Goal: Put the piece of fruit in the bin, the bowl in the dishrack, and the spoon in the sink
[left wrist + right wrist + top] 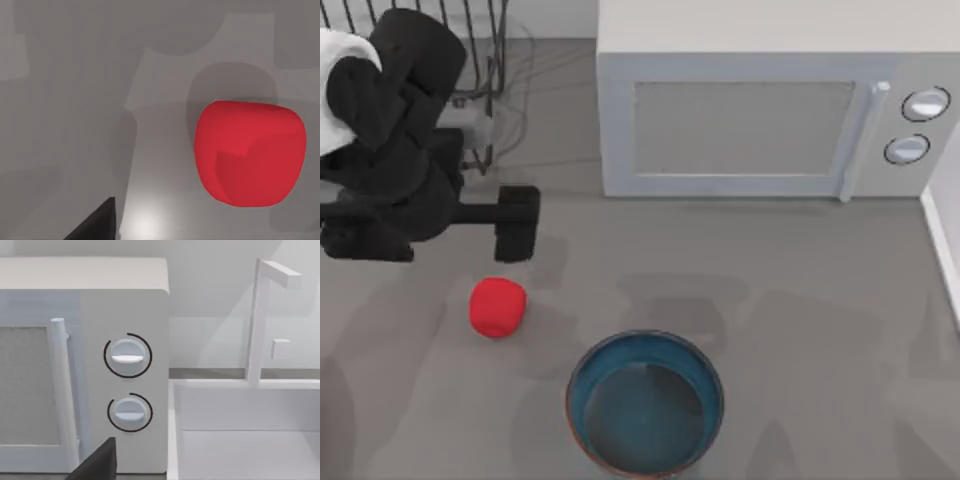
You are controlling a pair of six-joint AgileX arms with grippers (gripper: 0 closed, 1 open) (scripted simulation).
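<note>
The piece of fruit (498, 306) is small, round and red, and lies on the grey table at the left. Up close, the fruit (249, 152) rests alone with nothing touching it. My left gripper (517, 224) hangs just beyond the fruit, slightly to its left and clear of it. The teal bowl (645, 403) with a brownish rim stands upright at the front middle. The black wire dishrack (480, 60) sits at the back left, partly behind my left arm. The white sink (250, 440) with its faucet lies right of the microwave. The spoon and the bin are out of view.
A white microwave (760, 110) fills the back middle and right, its door shut and its two dials (127, 356) facing forward. The sink's white edge (945, 235) runs along the table's right side. A dark part of my right gripper (97, 462) points toward the microwave.
</note>
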